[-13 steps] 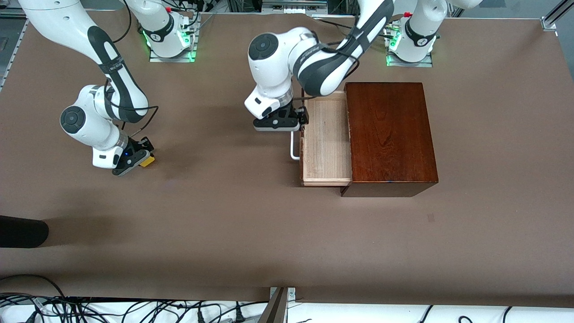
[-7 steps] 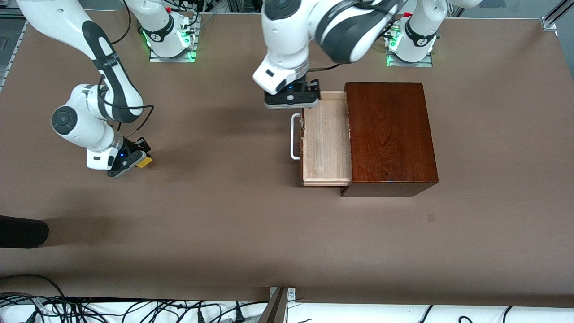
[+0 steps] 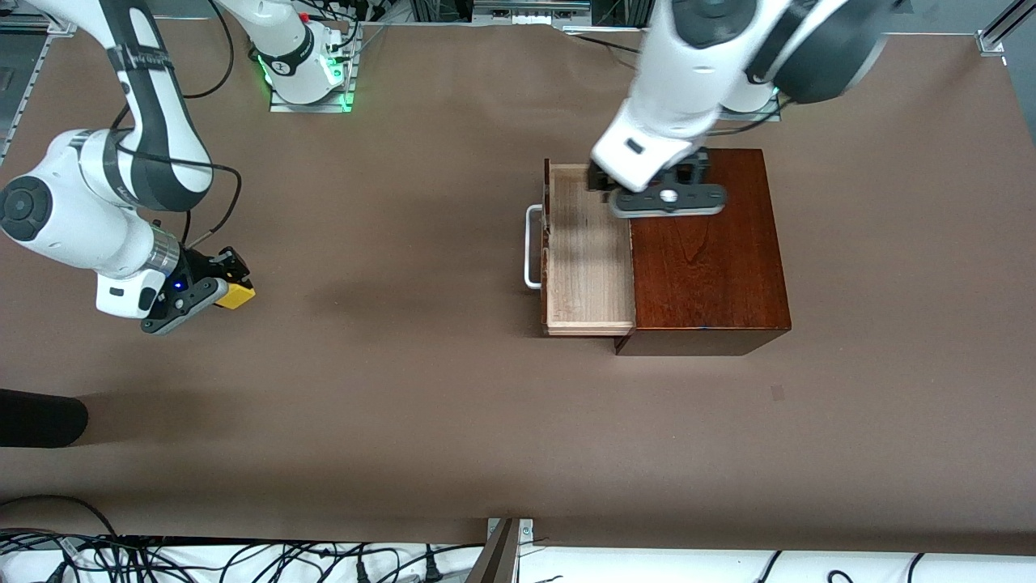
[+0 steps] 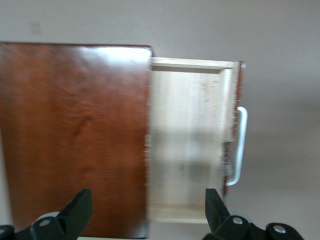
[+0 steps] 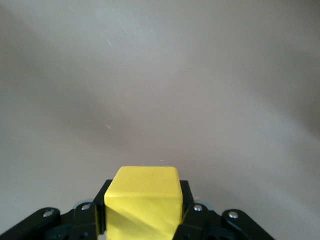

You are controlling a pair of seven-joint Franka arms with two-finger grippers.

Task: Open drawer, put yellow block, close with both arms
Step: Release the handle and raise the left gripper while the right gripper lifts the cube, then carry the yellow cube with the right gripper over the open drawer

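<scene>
Now the right tool (image 3: 217,285), at the frame's left edge, is clamped on the yellow block (image 3: 233,295); the left tool (image 3: 647,176), fingers apart, hovers over the pulled-out drawer (image 3: 587,259) at centre.

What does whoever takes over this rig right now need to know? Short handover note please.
Left gripper: open, holding nothing, up over the box by the drawer's inner end.
Right gripper: shut on the yellow block, over bare table at the right arm's end.
Drawer: pulled out, tray has nothing in it, white handle free.
Done: drawer opened, block grasped.
Left: carry block into drawer, release, push drawer shut with both arms.
</scene>
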